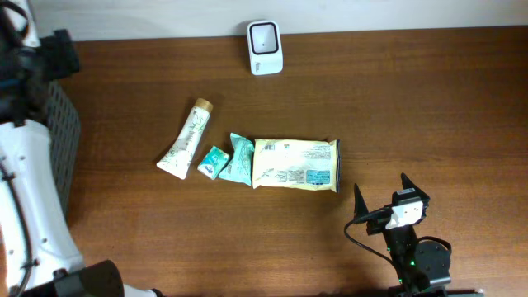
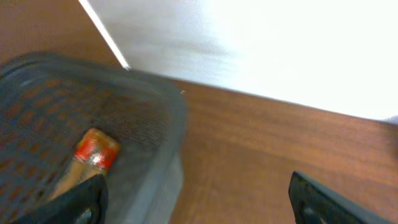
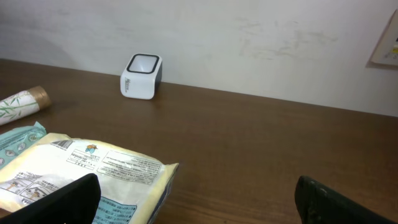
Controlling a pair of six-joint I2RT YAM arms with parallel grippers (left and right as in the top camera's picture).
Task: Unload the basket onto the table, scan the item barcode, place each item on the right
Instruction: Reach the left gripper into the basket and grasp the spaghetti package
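Note:
A white barcode scanner (image 1: 264,47) stands at the table's far edge, and also shows in the right wrist view as the scanner (image 3: 142,76). Mid-table lies a row of items: a cream tube (image 1: 186,140), a small teal box (image 1: 214,162), a teal sachet (image 1: 239,158) and a yellow printed packet (image 1: 295,164). My right gripper (image 1: 381,188) is open near the front right, empty, with the packet (image 3: 81,177) just to the left of its fingers. My left gripper (image 2: 199,202) is open and empty over the rim of a grey mesh basket (image 2: 143,112). I cannot make out a barcode.
The mesh basket (image 1: 62,124) stands at the table's left edge. Inside it lies an item with a red cap (image 2: 93,152). The white left arm (image 1: 29,190) runs along the left side. A white wall rises behind the table.

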